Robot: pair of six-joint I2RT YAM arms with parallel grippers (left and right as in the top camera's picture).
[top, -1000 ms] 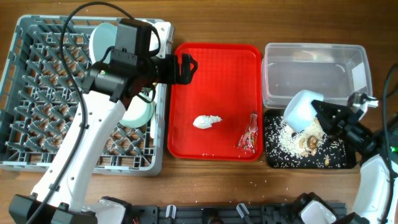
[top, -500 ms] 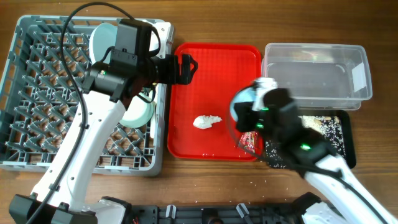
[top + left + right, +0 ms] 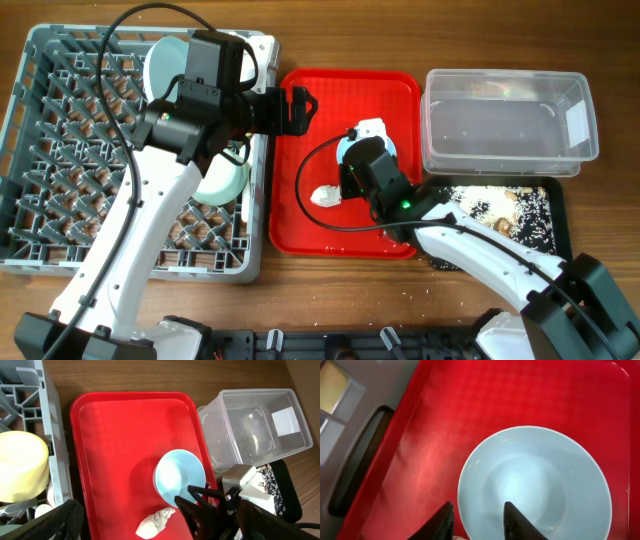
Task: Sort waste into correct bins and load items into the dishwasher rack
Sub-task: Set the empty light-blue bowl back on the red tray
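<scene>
My right gripper (image 3: 360, 162) is over the red serving tray (image 3: 340, 100), opening around the rim of a pale blue bowl (image 3: 388, 152). In the right wrist view, one finger is inside the bowl (image 3: 535, 485) and one outside, at the gripper (image 3: 477, 515). The bowl (image 3: 177, 477) opens upward. A crumpled white tissue (image 3: 332, 195) lies on the tray just left of it. My right arm mostly hides the red wrapper. My left gripper (image 3: 300, 108) is open and empty at the tray's left edge beside the grey rack (image 3: 60, 150).
The clear tub (image 3: 505, 120) stands at the back right. In front of it is the black tray (image 3: 555, 230) holding crumbs (image 3: 490, 205). A yellow cup (image 3: 22, 465) and a pale blue dish (image 3: 165, 65) sit in the rack's right side.
My right arm has swung left from over the black tray to over the red tray, carrying the bowl, which has turned from tipped to mouth-up. The left arm has not moved.
</scene>
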